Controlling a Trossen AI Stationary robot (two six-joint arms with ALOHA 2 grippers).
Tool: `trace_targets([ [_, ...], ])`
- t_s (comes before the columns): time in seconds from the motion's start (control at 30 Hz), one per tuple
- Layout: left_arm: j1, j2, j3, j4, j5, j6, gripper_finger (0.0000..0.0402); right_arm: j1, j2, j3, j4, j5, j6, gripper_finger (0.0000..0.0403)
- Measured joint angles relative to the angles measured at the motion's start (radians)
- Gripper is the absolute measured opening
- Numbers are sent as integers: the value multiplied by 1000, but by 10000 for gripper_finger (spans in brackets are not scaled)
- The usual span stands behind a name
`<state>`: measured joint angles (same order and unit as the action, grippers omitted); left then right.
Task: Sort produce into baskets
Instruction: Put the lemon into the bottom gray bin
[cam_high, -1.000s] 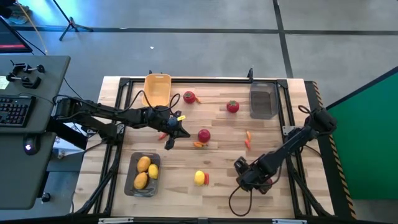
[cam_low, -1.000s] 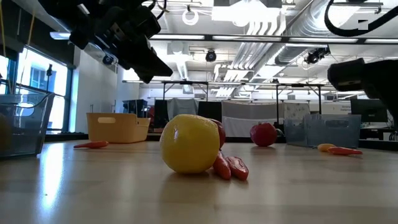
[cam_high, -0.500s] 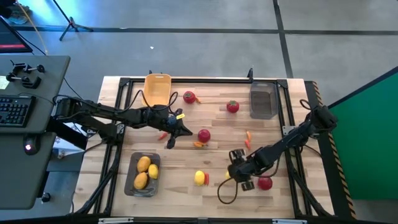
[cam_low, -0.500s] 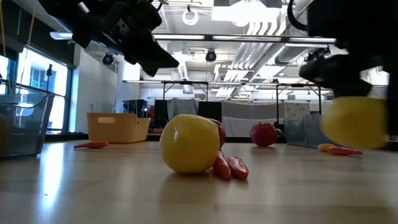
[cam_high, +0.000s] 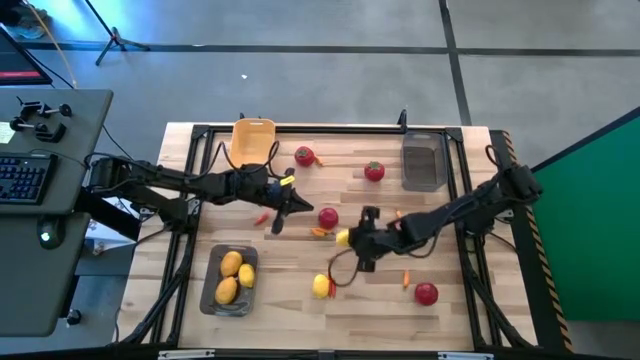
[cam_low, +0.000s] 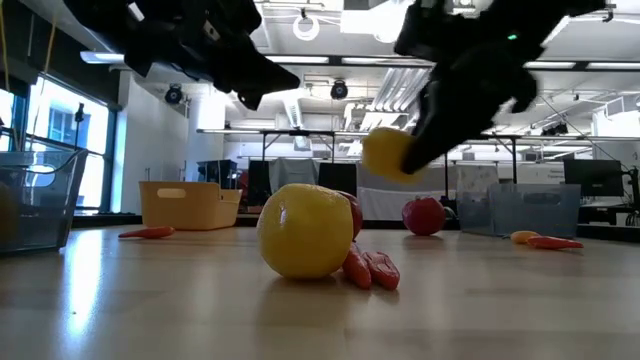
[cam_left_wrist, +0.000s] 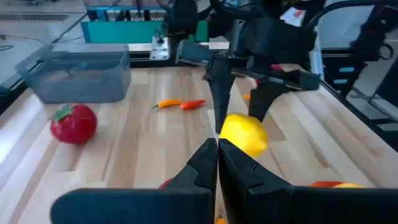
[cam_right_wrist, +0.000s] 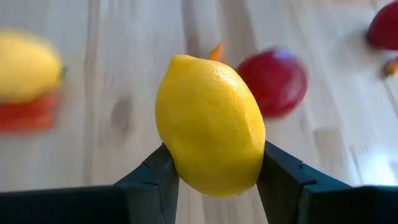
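My right tool (cam_high: 352, 238) grips a lemon (cam_right_wrist: 210, 124) between both fingers, held above the middle of the worktop (cam_high: 470, 310), clear of the surface in the low view. My left tool (cam_high: 279, 218) hangs close by over the left-centre, fingers pressed together with nothing in them.

Around the held lemon: a red fruit (cam_high: 328, 217) sits between the two tools, with a small orange pepper just beside it. A second lemon (cam_high: 320, 286) lies on the worktop nearer the front edge, touching red chili peppers (cam_low: 372, 268). Another red fruit (cam_high: 427, 293) lies front right, a small orange pepper near it.

Far side: yellow-orange basket (cam_high: 252, 142) at the left, dark grey tray (cam_high: 423, 162) at the right, two red fruits (cam_high: 304, 156) (cam_high: 374, 171) between them. A second grey tray (cam_high: 229, 280) at front left holds two mangoes and a lemon. One red chili pepper lies under my left arm.
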<state>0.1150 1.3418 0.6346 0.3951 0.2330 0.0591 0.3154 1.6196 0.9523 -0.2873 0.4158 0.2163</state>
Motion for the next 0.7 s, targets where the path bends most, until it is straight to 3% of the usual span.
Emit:
trace_targets([
  [0.33,46,-72,0,6,25,2,0,-172,0,-235,731,-168,-72,152],
  [0.53,64,-101,0,20,16,-55,7,-256,0,-257,877,-187,-120,153],
  [0.7,53,-101,0,16,15,-55,48,-306,0,-257,963,-234,-127,153],
])
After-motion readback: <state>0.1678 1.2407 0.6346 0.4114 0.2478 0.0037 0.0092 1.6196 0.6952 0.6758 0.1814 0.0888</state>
